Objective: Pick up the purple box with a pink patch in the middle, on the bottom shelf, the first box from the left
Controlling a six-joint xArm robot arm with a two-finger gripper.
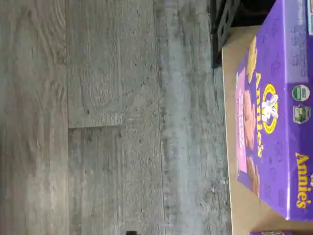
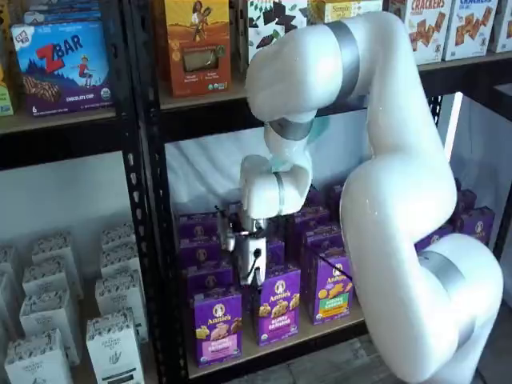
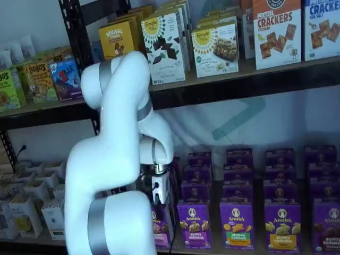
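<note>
Your white arm (image 2: 400, 200) stood bent in a high arch, the elbow up and the wrist (image 2: 268, 188) turned downward. In both shelf views the pincer (image 2: 251, 276) hung straight down under the wrist. You had its jaws fully apart, and they held nothing between them.

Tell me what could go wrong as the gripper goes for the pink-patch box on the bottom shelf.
The purple box has a violet-patch carton right beside it, so a finger may nudge or grab that one. More purple cartons stand close behind, so pushing in could shove the row back. The gripper hangs in front of the front row; its fingers are hard to make out.
</note>
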